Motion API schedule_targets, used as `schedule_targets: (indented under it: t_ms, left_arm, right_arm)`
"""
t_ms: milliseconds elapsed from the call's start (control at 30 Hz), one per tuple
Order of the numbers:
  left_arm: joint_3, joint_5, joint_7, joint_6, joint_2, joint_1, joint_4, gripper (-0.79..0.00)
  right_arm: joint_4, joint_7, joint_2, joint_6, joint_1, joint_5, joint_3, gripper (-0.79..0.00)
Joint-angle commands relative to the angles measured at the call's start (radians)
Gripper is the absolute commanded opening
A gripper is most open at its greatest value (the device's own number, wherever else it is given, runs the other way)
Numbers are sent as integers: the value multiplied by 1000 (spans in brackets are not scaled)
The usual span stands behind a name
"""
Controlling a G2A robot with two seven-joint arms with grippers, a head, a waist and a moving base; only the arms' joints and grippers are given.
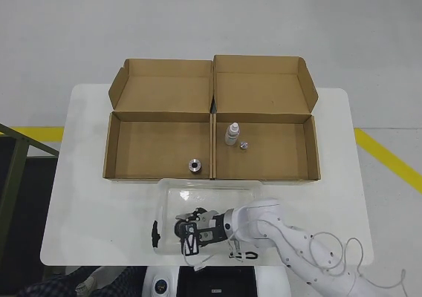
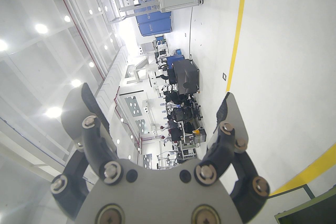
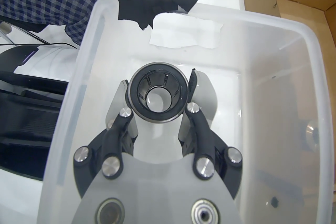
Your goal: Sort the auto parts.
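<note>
Cardboard shows first in the top view: two open boxes stand side by side on the white counter (image 1: pixel 85 185). The left box (image 1: pixel 122 152) holds a round steel part (image 1: pixel 194 165). The right box (image 1: pixel 304 152) holds a small white bottle (image 1: pixel 232 134) and a small metal piece (image 1: pixel 244 145). Just in front of them, the right gripper (image 1: pixel 190 232) is down inside the clear plastic bin (image 1: pixel 168 190).

In the left wrist view, the left gripper (image 2: pixel 157 101) points out into the room, its fingers (image 2: pixel 89 104) spread wide and holding nothing.

In the right wrist view, the linear bearing (image 3: pixel 157 116) is smooth and round. It could, I judge, slip or swivel out during a lift, or knock the bin's wall and drop short of a box. It stands on end between the fingers (image 3: pixel 204 93), which are closed against its opposite sides, its bore facing the camera, near the bin's taped wall.
</note>
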Motion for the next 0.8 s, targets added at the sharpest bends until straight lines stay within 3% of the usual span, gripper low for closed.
schedule_targets:
  t_ms: [0,767]
  left_arm:
    - [0,0,0,0,0,0,0,0]
    - [0,0,0,0,0,0,0,0]
  right_arm:
    - [-13,-3,3,-5,-2,7,10,-785]
    - [-104,-92,43,-9,-49,188,202,-785]
